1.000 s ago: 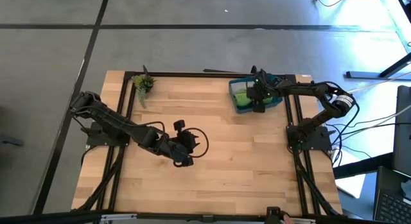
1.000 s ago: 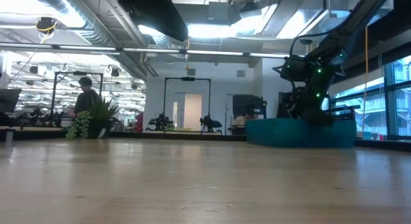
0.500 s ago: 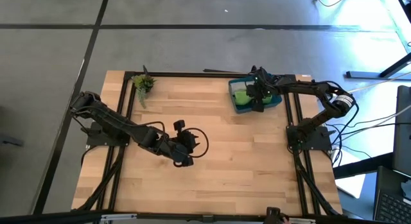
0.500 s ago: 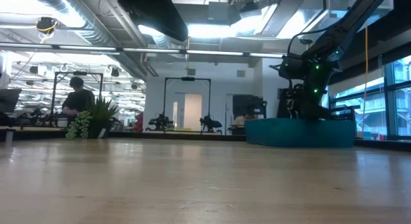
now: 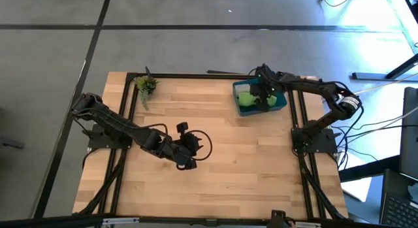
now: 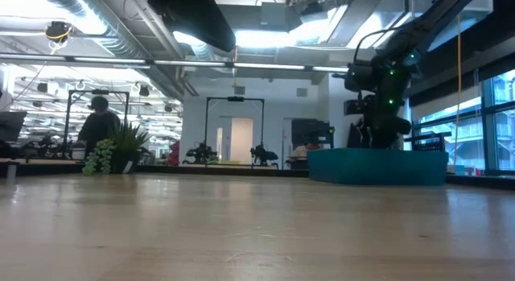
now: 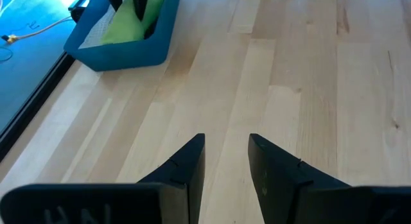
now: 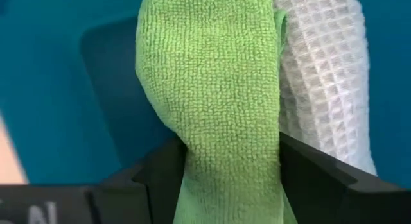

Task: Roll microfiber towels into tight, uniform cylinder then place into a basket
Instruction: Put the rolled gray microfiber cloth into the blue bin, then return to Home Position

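The green towel [image 8: 212, 121] is rolled up and sits between the two fingers of the right gripper [image 5: 264, 97], which is closed on it and holds it snug so the roll does not come undone. The roll hangs over the basket [image 5: 282, 104], and its end looks to be down inside it. The white towel [image 8: 324, 76] lies right beside the green one, touching it, already in the basket. I think the green roll is being set down next to the white one so both fit side by side. The basket stands at the far right corner of the worktop [image 5: 235, 182], close to the right arm, so that arm only has a short reach. The left gripper [image 5: 187, 153] waits over the middle of the worktop, nearer the front edge, well apart from the basket. Its fingers stand a little apart and hold nothing. A small plant [image 5: 145, 85] sits at the far left corner, out of the way.
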Robot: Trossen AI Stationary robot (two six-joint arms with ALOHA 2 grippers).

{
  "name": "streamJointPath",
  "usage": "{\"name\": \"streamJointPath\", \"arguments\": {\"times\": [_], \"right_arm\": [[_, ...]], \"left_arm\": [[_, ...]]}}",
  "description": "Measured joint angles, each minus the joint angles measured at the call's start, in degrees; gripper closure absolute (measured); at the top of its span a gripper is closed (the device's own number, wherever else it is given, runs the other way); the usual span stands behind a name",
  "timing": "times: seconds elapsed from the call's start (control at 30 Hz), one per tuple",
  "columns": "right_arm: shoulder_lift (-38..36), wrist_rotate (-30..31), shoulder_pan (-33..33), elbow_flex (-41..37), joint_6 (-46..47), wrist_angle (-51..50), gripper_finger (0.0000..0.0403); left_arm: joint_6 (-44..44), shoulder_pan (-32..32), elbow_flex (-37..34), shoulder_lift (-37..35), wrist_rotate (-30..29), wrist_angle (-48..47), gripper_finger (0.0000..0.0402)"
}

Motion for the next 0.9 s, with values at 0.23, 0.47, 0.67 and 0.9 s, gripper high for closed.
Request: {"name": "streamJointPath", "arguments": {"times": [0.23, 0.47, 0.67, 0.9], "right_arm": [[0.0, 0.0, 0.0, 2.4, 0.2, -5.6, 0.0171], [0.0, -0.1, 0.0, 2.4, 5.6, -5.4, 0.0171], [0.0, -10.9, 1.5, 2.3, 13.1, -2.5, 0.0171], [-4.0, -5.9, 8.3, 4.5, 13.7, 0.8, 0.0210]], "left_arm": [[0.0, 0.0, 0.0, 0.0, 0.0, 0.0, 0.0294], [0.0, 0.0, 0.0, 0.0, 1.2, -0.2, 0.0294], [0.0, 0.6, 0.0, 0.0, 1.4, -0.8, 0.0294], [5.6, 3.4, 0.0, -3.7, 0.8, -0.5, 0.0333]]}}
